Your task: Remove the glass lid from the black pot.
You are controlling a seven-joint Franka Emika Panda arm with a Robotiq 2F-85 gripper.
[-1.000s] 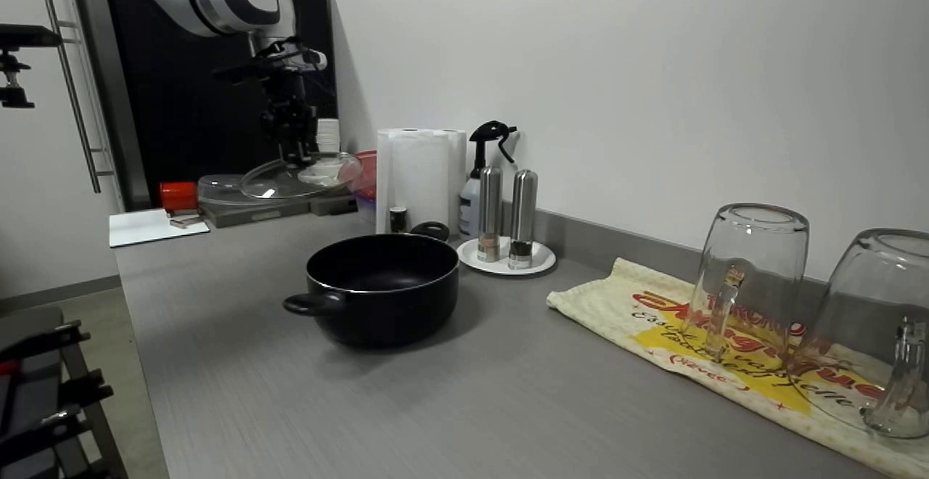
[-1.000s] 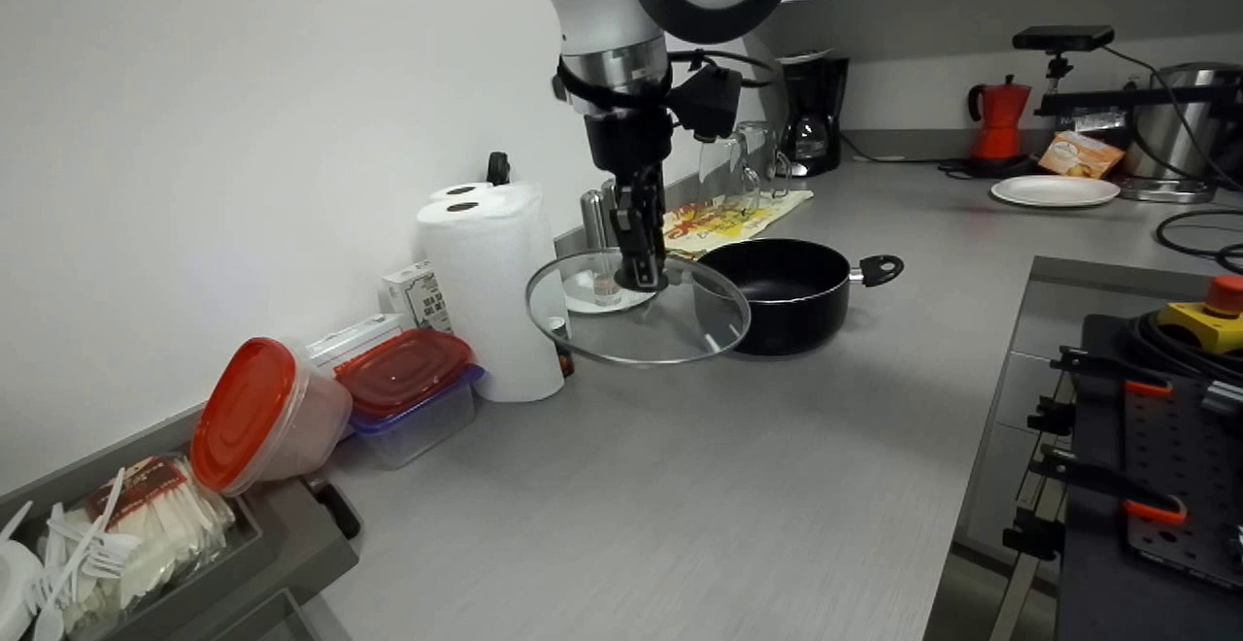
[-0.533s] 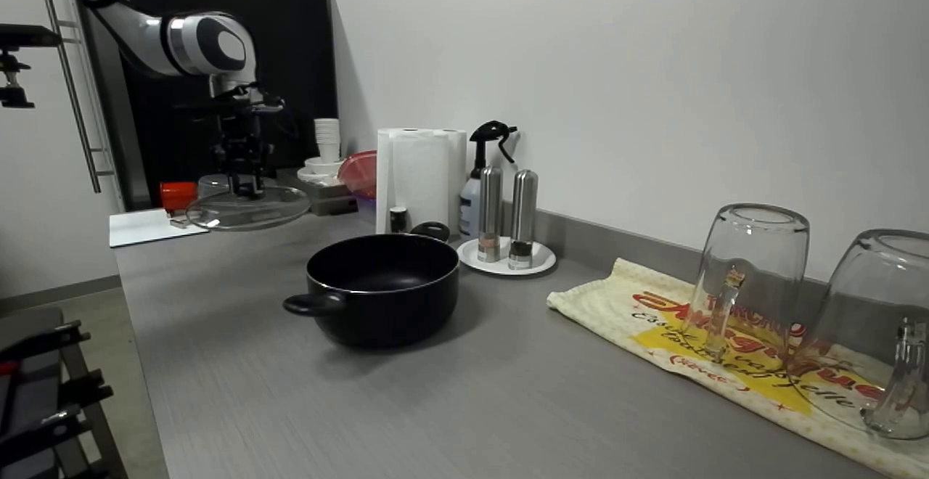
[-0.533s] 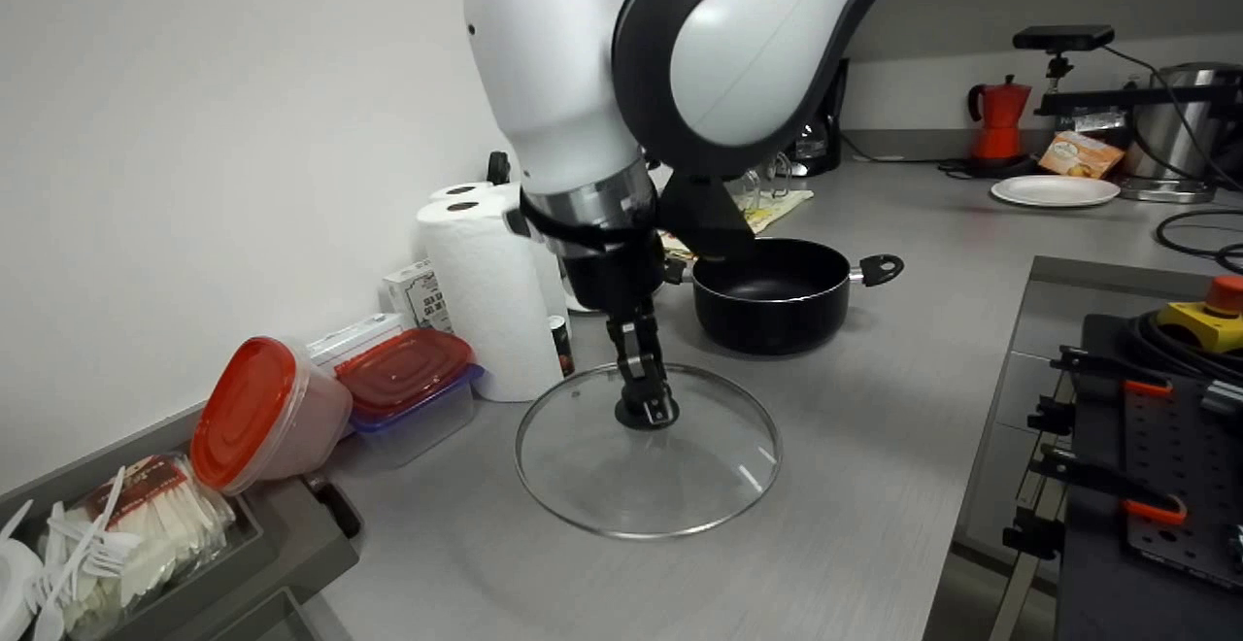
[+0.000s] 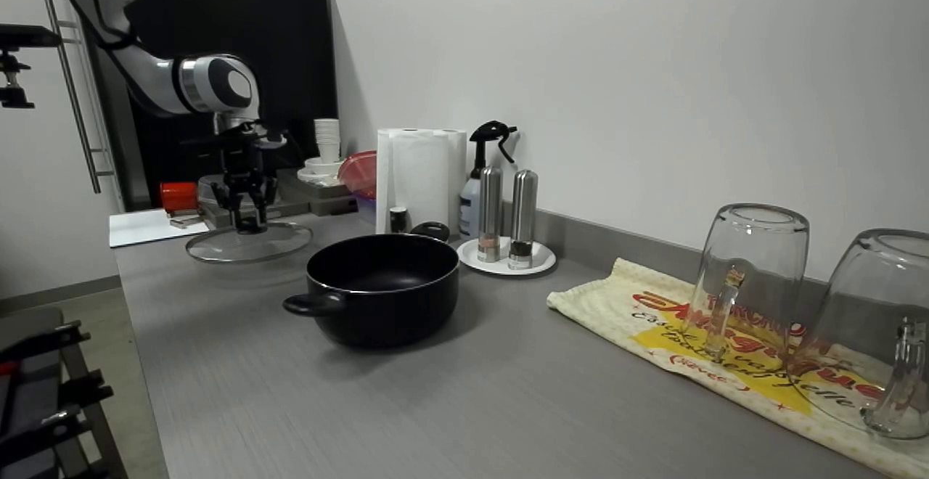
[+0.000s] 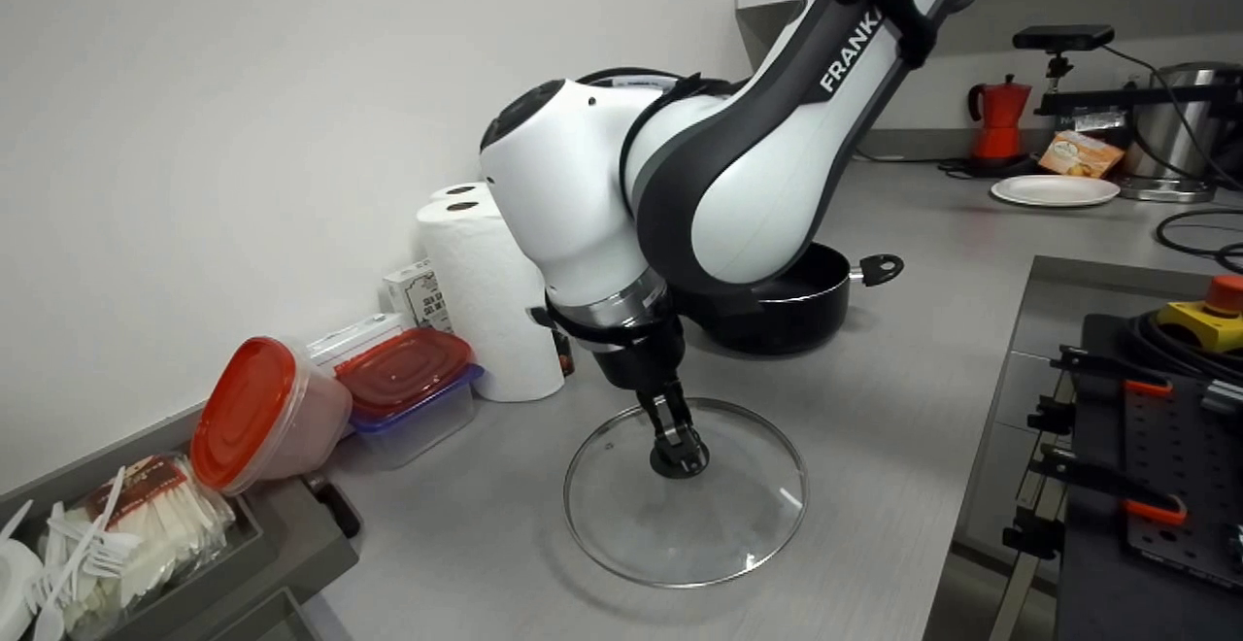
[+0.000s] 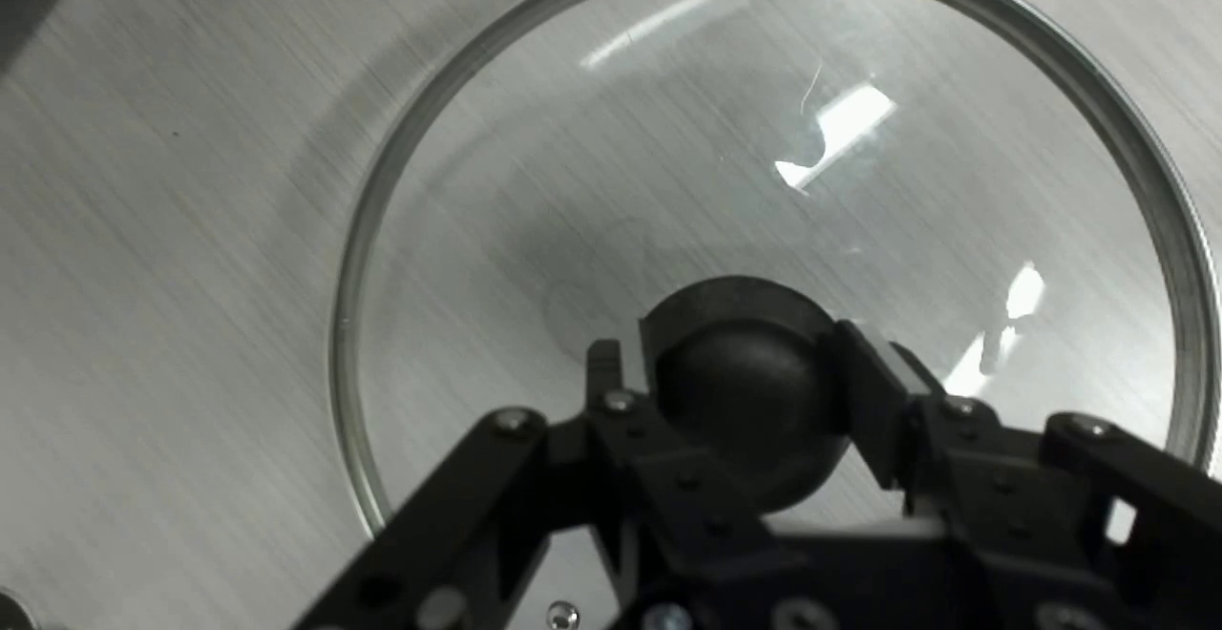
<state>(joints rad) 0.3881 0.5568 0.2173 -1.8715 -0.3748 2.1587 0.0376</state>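
Observation:
The glass lid (image 5: pixel 218 248) is clear with a thin metal rim and a black knob. In an exterior view, the lid (image 6: pixel 685 539) hangs level just above the grey counter, with its shadow below. In the wrist view, the lid (image 7: pixel 611 181) fills most of the picture. My gripper (image 7: pixel 745 353) is shut on its black knob, a finger on each side. The gripper also shows in both exterior views (image 5: pixel 250 221) (image 6: pixel 678 447). The black pot (image 5: pixel 392 312) stands uncovered on the counter, apart from the lid; the arm partly hides the pot (image 6: pixel 806 316) in an exterior view.
Paper towel rolls (image 5: pixel 417 178), a spray bottle (image 5: pixel 472 199) and two grinders on a white plate (image 5: pixel 544 260) stand along the wall. Upturned glass mugs (image 5: pixel 751 283) stand on a cloth. Plastic containers (image 6: pixel 413 418) and a grey cutlery tray (image 6: pixel 257 544) lie nearby.
The gripper has carried the lid away from the pot and down close to the counter. The lid has gone from tilted to level. The pot has not moved.

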